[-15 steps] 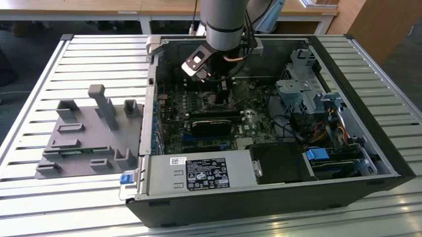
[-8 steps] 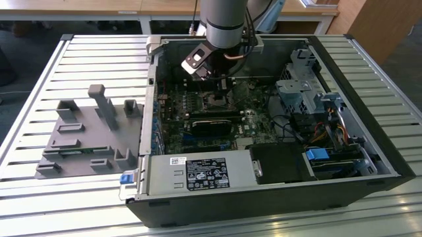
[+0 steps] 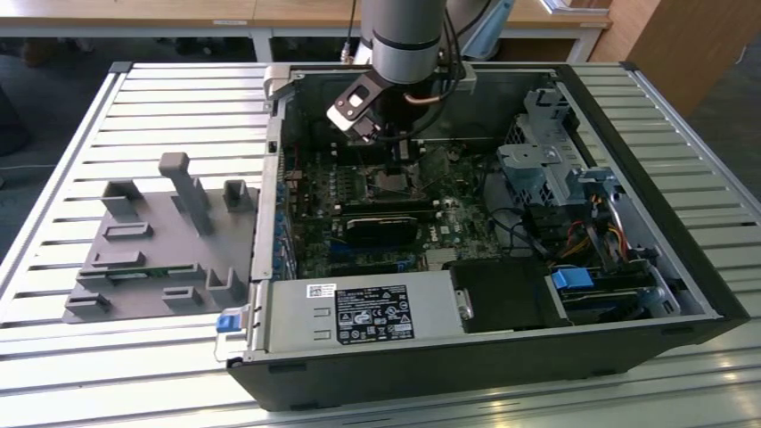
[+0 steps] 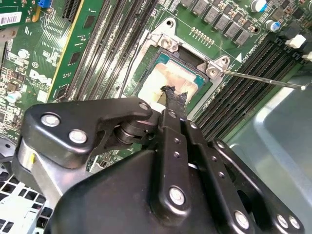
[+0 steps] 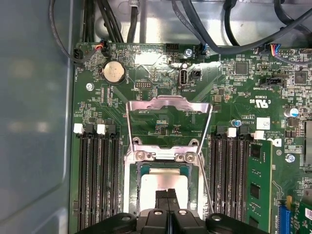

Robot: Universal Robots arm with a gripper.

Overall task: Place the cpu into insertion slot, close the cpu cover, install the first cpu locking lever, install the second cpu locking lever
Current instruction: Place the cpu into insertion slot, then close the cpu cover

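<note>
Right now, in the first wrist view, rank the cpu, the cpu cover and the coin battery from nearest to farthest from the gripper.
1. cpu, in the insertion slot, at the tips of the gripper.
2. cpu cover, standing open beyond the slot.
3. coin battery, farther out, past the cover's free end.

Silver-grey arm [image 3: 405,31], black bolted tool [image 4: 171,95]

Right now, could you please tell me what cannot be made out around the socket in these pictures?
- First wrist view: the gripper hides part of the chip.
- Second wrist view: the gripper covers one side of the socket; whether its tip touches the chip is unclear.
- Exterior view: the arm partly blocks the socket; its contents are too small to tell.
</note>
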